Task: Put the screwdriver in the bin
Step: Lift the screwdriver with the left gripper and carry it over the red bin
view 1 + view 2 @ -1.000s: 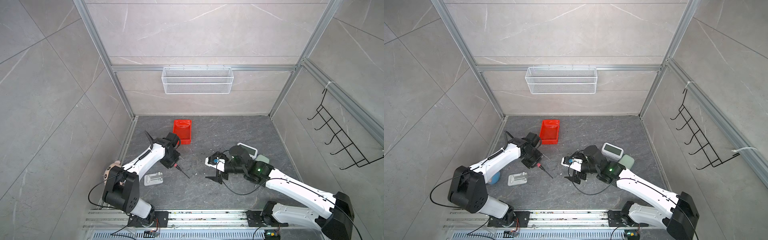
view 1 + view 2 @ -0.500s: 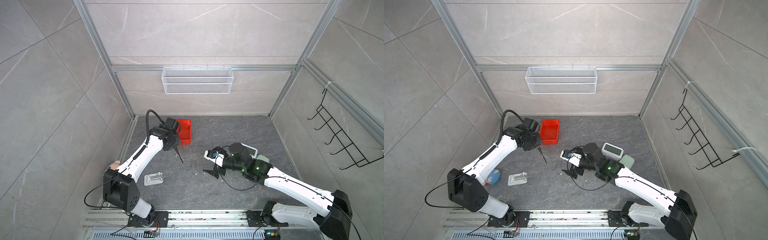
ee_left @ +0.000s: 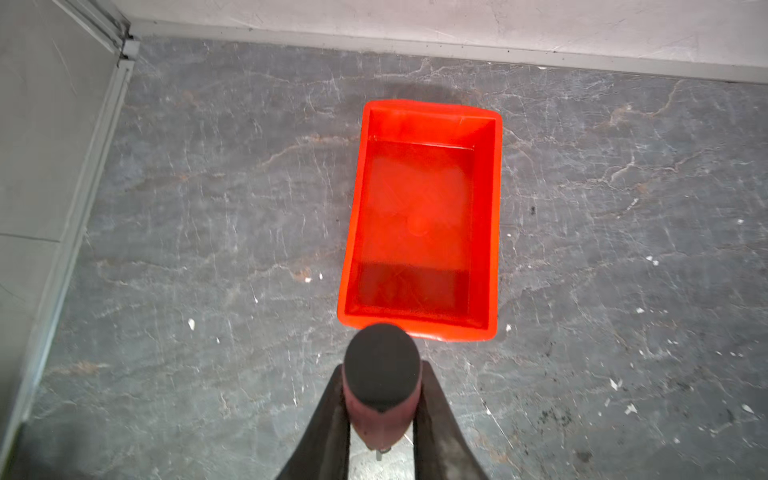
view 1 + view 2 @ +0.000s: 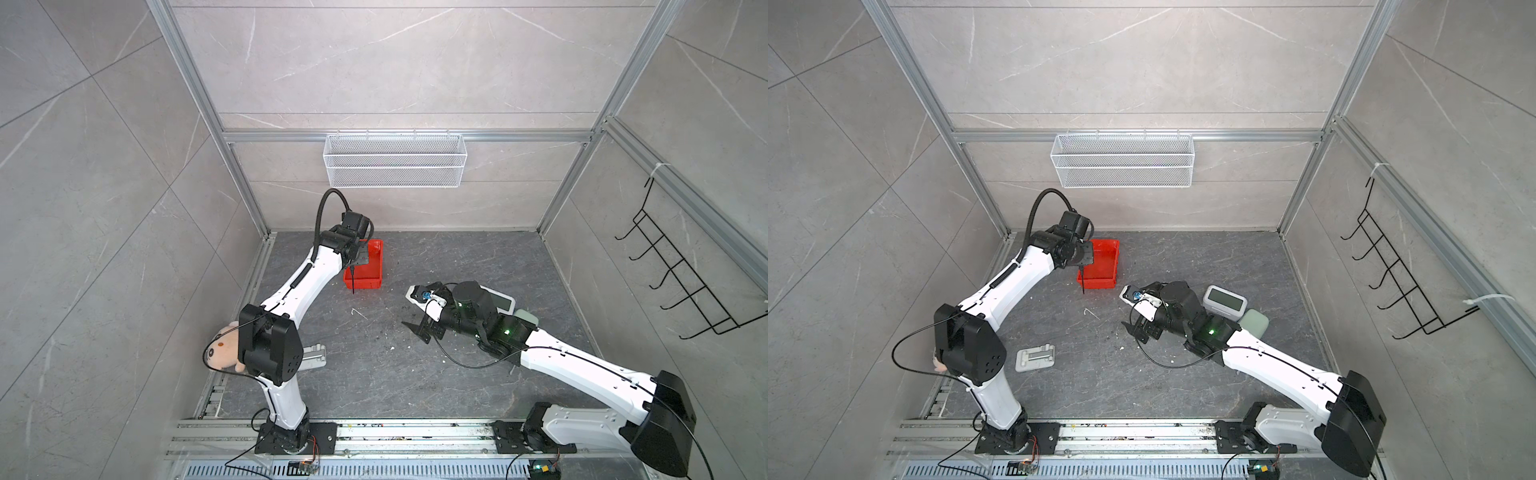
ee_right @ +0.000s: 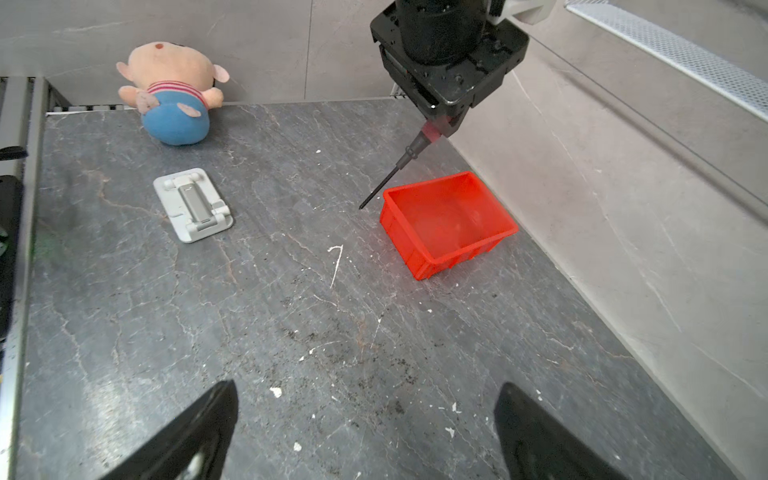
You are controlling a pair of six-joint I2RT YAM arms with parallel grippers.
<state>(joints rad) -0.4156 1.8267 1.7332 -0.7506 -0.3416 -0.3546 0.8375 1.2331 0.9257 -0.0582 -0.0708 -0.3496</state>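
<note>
Red bin [image 3: 486,208] — red-handled, black-shafted screwdriver [image 5: 414,146]

The screwdriver [image 5: 405,158], red-handled with black collar and thin black shaft, is held aloft, tilted tip-down by the near left corner of the bin [image 5: 449,220], a shallow bright red tray set far left.

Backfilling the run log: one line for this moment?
phase: carry to red bin | left gripper: shut on screwdriver, shaft angled down, just short of red bin | red bin: empty | right gripper: open, empty
</note>
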